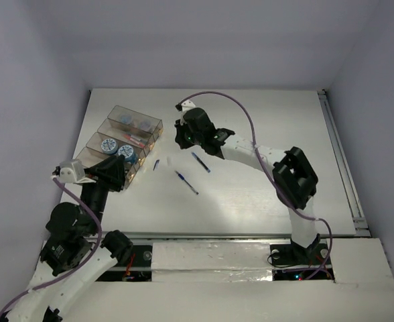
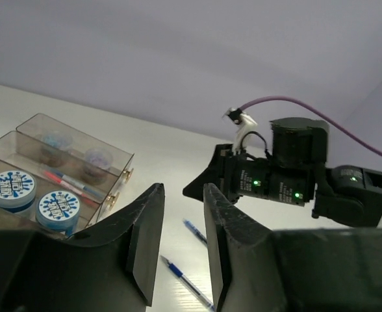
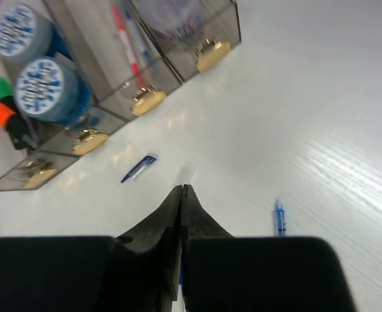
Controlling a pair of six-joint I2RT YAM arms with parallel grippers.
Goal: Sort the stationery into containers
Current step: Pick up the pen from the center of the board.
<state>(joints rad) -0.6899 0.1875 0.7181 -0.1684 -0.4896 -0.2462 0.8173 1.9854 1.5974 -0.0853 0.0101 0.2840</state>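
Note:
The containers (image 1: 96,137) stand at the table's back left, joined side by side. Blue-and-white rolls (image 3: 46,84) sit in one, a pink pen (image 3: 127,42) in another, and green- and orange-capped markers (image 3: 6,104) in the nearest. Two blue pens (image 1: 200,162) (image 1: 186,182), a short blue piece (image 3: 139,168) and a tiny white piece (image 3: 187,172) lie loose on the table. My right gripper (image 3: 182,188) is shut just short of the white piece, and nothing shows in its tips. My left gripper (image 2: 181,188) hovers by the containers' near end with its jaws narrowly apart and empty.
The right arm's black wrist (image 2: 288,172) with its purple cable (image 2: 295,104) reaches in from the right, facing my left gripper across the loose pens. Brass knobs (image 3: 145,97) stick out from the containers' ends. A metal rail (image 1: 341,161) runs along the table's right edge.

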